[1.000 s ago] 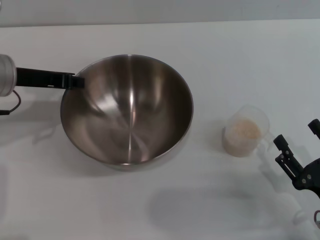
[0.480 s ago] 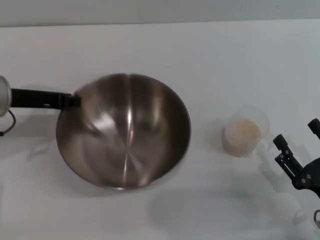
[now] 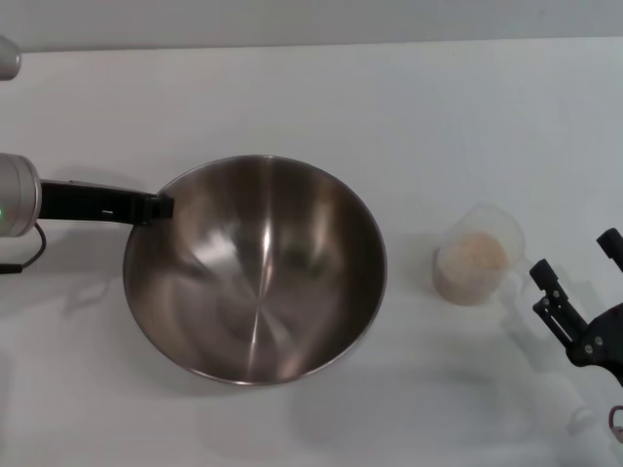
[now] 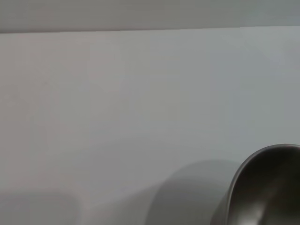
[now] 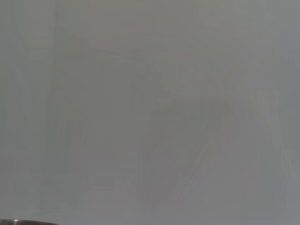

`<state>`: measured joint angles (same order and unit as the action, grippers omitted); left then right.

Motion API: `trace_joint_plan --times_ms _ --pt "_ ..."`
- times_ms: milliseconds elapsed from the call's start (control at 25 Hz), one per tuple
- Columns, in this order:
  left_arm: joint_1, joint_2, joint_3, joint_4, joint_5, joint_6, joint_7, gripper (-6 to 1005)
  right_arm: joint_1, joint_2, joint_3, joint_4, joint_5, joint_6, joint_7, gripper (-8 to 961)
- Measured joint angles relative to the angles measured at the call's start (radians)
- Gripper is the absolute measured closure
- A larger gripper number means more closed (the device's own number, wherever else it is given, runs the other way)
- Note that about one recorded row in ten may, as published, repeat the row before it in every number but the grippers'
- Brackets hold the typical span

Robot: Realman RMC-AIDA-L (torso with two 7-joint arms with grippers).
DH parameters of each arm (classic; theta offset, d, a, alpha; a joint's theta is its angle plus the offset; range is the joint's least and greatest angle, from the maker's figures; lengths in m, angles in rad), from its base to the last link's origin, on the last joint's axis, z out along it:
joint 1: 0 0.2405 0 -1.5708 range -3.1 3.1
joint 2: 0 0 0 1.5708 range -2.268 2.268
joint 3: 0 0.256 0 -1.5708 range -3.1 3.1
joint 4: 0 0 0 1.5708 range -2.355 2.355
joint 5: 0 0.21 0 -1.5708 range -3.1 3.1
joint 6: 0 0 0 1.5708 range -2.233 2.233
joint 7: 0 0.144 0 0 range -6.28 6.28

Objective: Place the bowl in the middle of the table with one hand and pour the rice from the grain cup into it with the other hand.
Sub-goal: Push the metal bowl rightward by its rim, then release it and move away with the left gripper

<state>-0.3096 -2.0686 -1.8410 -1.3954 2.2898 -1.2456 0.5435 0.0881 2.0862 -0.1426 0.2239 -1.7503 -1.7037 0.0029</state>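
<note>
The steel bowl [image 3: 255, 268] is left of the table's [image 3: 409, 107] centre in the head view, and nothing is in it. My left gripper [image 3: 156, 207] is shut on its left rim, with the black fingers reaching in from the left. A part of the bowl's rim [image 4: 262, 187] shows in the left wrist view. The clear grain cup [image 3: 498, 226] stands upright to the right of the bowl, with pale rice [image 3: 474, 258] in it. My right gripper [image 3: 574, 255] is open just right of the cup and not touching it.
Bare white tabletop lies all around the bowl and the cup. The far table edge [image 3: 311, 44] runs along the top of the head view. The right wrist view shows the white surface [image 5: 150, 112] and a sliver of the bowl's rim at the bottom left.
The left gripper has carried the bowl toward the near side of the table and slightly right. The cup and the right gripper have stayed where they were.
</note>
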Motion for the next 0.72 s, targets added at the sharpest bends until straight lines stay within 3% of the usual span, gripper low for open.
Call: trace_joint_plan --times_ms 400,600,720 --pt "-0.009 0.001 0.018 -0.008 -0.050 0.006 0.040 864 0.001 0.000 0.000 0.000 0.000 0.001 -0.001 185" --pt "-0.008 0.002 0.006 -0.032 -0.098 0.014 0.091 645 0.000 0.000 0.000 0.000 0.000 0.000 -0.001 186" --pt "0.034 0.002 0.016 -0.151 -0.095 0.120 0.164 585 -0.002 0.000 0.000 0.000 0.000 -0.005 -0.001 186"
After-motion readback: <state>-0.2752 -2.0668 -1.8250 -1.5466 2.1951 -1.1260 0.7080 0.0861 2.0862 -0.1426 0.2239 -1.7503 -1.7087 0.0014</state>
